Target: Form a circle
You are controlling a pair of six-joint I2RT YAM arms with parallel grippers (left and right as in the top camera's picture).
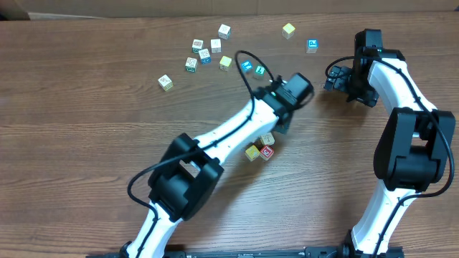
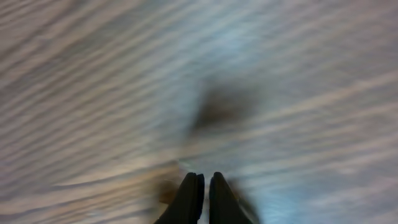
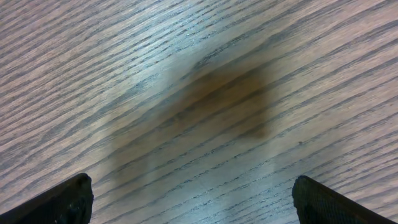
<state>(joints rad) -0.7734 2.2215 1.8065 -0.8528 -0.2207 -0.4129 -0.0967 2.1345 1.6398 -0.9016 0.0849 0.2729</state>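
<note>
The circle (image 1: 261, 147) is a small clump of three cubes at mid-table: a cream one, a yellowish one and a red-marked one (image 1: 267, 152), partly tucked under my left arm. My left gripper (image 1: 281, 126) hangs just right of and above the clump. The left wrist view is blurred, and in it the left gripper (image 2: 200, 182) is shut with nothing between its fingers. A brownish smudge shows left of the fingertips. My right gripper (image 1: 332, 77) stands open over bare wood at the right. In its own view the right gripper (image 3: 193, 199) has its fingers (image 3: 68, 199) far apart.
Several loose printed cubes lie scattered at the back: white ones (image 1: 224, 31), a yellow one (image 1: 288, 29), a blue-faced one (image 1: 312, 45), and two blue and teal ones (image 1: 252, 68) close to the left arm's cable. One pale cube (image 1: 166, 82) sits apart at the left.
</note>
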